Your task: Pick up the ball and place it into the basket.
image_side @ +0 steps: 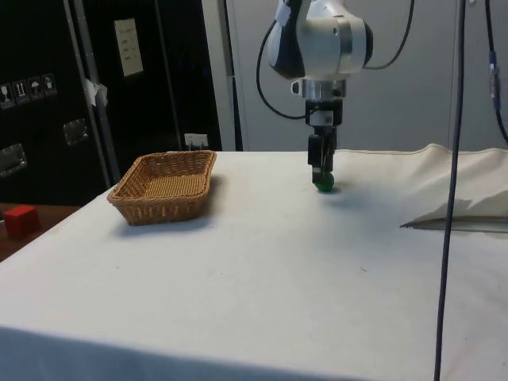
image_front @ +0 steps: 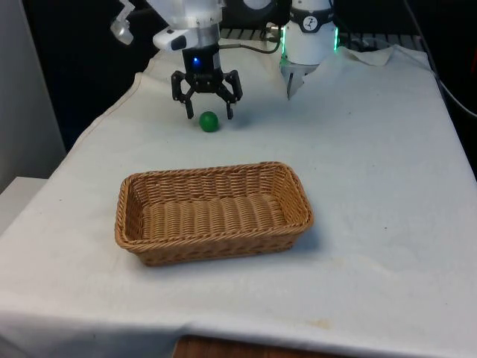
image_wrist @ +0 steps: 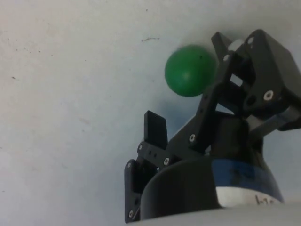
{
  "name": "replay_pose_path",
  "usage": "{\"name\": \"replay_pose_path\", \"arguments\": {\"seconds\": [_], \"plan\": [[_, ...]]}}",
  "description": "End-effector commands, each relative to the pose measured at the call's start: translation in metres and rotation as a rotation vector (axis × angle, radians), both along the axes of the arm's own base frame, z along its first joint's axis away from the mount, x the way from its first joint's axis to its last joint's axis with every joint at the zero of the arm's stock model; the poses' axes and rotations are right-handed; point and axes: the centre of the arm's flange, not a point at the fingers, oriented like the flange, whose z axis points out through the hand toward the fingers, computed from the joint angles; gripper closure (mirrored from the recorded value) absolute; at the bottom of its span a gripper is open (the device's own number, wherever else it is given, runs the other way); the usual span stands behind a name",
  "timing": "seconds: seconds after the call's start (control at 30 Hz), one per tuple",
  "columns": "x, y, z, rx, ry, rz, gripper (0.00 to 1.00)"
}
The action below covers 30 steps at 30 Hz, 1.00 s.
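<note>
A small green ball (image_front: pixel 209 121) rests on the white cloth near the far end of the table. My black gripper (image_front: pixel 209 113) hangs low right over it, open, with one finger on each side of the ball and neither touching it. In the side view the gripper (image_side: pixel 321 170) stands just above the ball (image_side: pixel 324 182). From the wrist, the ball (image_wrist: pixel 190 70) sits on the cloth between the spread fingers (image_wrist: pixel 154 128) of my gripper (image_wrist: pixel 188 81). The woven wicker basket (image_front: pixel 216 171) stands empty in the middle of the table, nearer the front edge; its rim (image_side: pixel 163 156) shows in the side view.
Rumpled folds of cloth (image_front: pixel 376 56) lie at the far end on the front view's right. A red block (image_side: pixel 20 219) sits off the table beside the dark cabinets. A black cable (image_side: pixel 448 198) hangs down close to the side camera.
</note>
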Motion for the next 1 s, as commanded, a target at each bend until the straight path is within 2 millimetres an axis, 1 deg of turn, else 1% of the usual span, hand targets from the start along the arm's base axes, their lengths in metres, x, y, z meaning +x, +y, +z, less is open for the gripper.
{"name": "replay_pose_path", "arguments": {"seconds": [0.0, 0.2, 0.47, 0.5, 0.53, 0.57, 0.63, 0.77, 0.8, 0.83, 0.97], "plan": [[0.0027, 0.0002, 0.0009, 0.016, -0.019, -0.002, 0.00], [0.0018, 0.0002, -0.0041, 0.024, -0.010, -0.003, 0.00], [0.0020, 0.0003, -0.0050, 0.028, -0.011, -0.002, 0.00], [0.0014, 0.0005, -0.0050, 0.027, -0.007, -0.002, 0.03], [0.0014, 0.0001, -0.0052, 0.029, -0.009, -0.003, 0.03], [0.0016, 0.0005, -0.0052, 0.029, -0.009, -0.002, 0.24], [0.0013, 0.0001, -0.0054, 0.029, -0.008, -0.003, 0.45], [0.0013, 0.0006, -0.0051, 0.028, -0.006, -0.001, 0.82], [0.0015, 0.0005, -0.0054, 0.028, -0.007, -0.002, 0.82], [0.0014, 0.0006, -0.0055, 0.029, -0.007, -0.002, 1.00], [0.0013, 0.0002, -0.0054, 0.029, -0.007, -0.002, 1.00]]}}
